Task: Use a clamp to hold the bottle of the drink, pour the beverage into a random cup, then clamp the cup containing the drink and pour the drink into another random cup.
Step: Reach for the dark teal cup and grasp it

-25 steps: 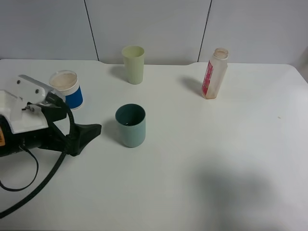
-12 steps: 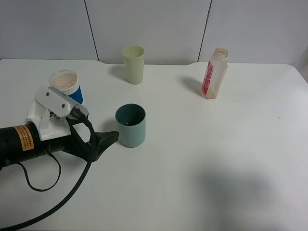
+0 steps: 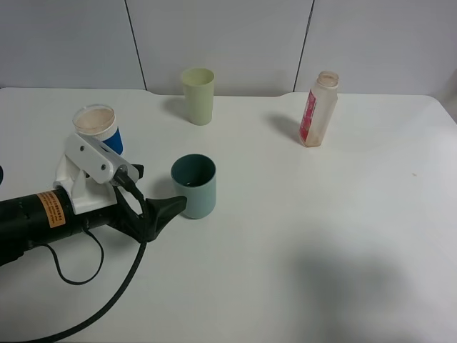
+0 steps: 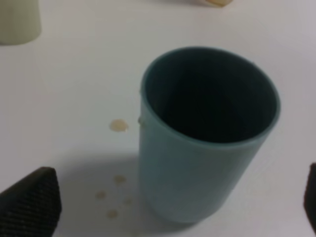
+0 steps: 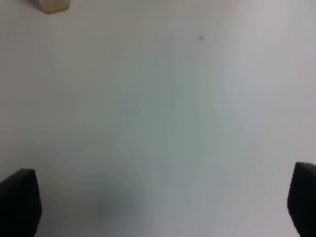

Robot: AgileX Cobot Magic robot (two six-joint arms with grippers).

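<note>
Teal cup (image 3: 193, 186) stands upright on the table (image 3: 321, 236), left of the middle, with its long axis vertical and its mouth facing up. It lies directly to the right of the left gripper (image 3: 170, 209), which lies low and level, pointing right. That claw is spread wide: in the left wrist view a dark pad (image 4: 29, 200) shows at either side, with the cup between them and just ahead, and neither visibly touches its wall. A short push rightward should bracket the cup for a side grasp. The right gripper (image 5: 160, 200), likewise spread and holding nothing, hangs over bare table, so the left arm is judged the nearer. The bottle (image 3: 318, 111) stands at the far right, well apart.
</note>
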